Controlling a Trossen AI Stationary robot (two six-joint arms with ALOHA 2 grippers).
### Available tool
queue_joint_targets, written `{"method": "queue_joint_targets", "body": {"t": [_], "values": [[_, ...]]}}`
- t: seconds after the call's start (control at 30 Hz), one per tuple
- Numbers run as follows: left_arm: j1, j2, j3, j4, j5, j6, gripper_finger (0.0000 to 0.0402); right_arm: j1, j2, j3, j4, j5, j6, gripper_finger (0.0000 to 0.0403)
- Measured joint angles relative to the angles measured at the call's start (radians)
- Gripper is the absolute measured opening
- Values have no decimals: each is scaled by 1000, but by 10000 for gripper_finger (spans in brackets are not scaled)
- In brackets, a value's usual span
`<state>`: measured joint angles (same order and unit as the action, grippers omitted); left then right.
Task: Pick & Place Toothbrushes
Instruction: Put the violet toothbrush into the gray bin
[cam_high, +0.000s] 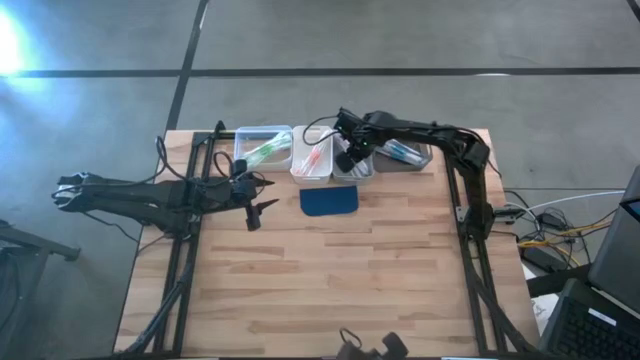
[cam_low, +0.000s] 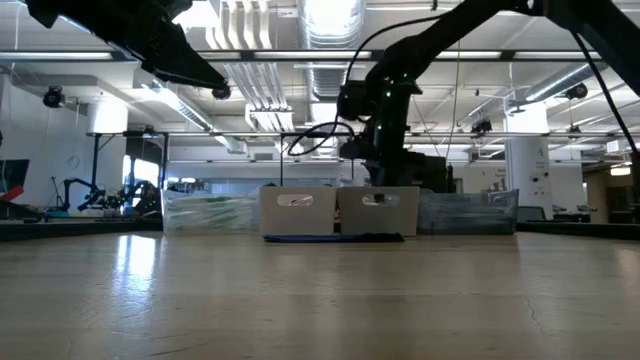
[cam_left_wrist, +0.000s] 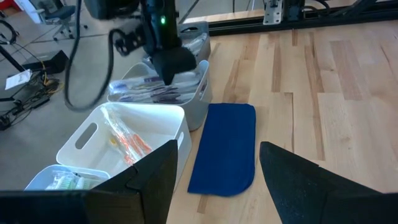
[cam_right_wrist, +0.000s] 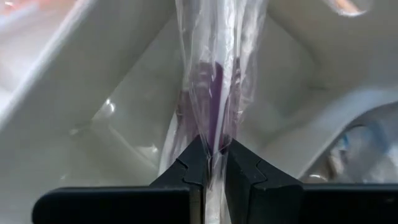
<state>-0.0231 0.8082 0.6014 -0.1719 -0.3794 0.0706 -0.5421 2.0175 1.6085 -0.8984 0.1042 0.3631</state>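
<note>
1. We see the right hand (cam_right_wrist: 211, 163) clenched on a toothbrush (cam_right_wrist: 210, 93) sealed in a clear wrapper, its handle looking purplish; the two fingers meet on the wrapper with no gap between them.
2. From above, that right hand (cam_high: 352, 153) sits over the third bin (cam_high: 364, 172) in a row of four along the bench's (cam_high: 320, 290) far edge, and its own camera shows pale bin walls just behind the wrapped brush.
3. The other toothbrushes are sorted in the bins: green ones (cam_high: 264, 150) in the clear bin on the left, orange-red ones (cam_high: 314, 156) in the white bin next to it, and blue-toned ones (cam_high: 403, 152) in the grey bin on the right.
4. We cannot be sure whether the held brush's tip touches the bin floor, since the wrist picture is close and glare hides the bottom.
5. A dark blue pad (cam_high: 329, 201) lies flat on the bench just in front of the two middle bins.
6. The left hand (cam_high: 258, 211) hangs released, fingers spread and holding nothing, above the bench to the left of the pad and nearer than the bins.
</note>
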Motion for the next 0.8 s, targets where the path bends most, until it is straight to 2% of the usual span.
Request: {"method": "queue_joint_targets", "body": {"t": [0.47, 0.8], "values": [[0, 0, 0, 0, 0, 0, 232, -18, 86, 7, 45, -11, -5, 25], [0, 0, 0, 0, 0, 1, 232, -17, 85, 24, 41, -11, -9, 95]]}}
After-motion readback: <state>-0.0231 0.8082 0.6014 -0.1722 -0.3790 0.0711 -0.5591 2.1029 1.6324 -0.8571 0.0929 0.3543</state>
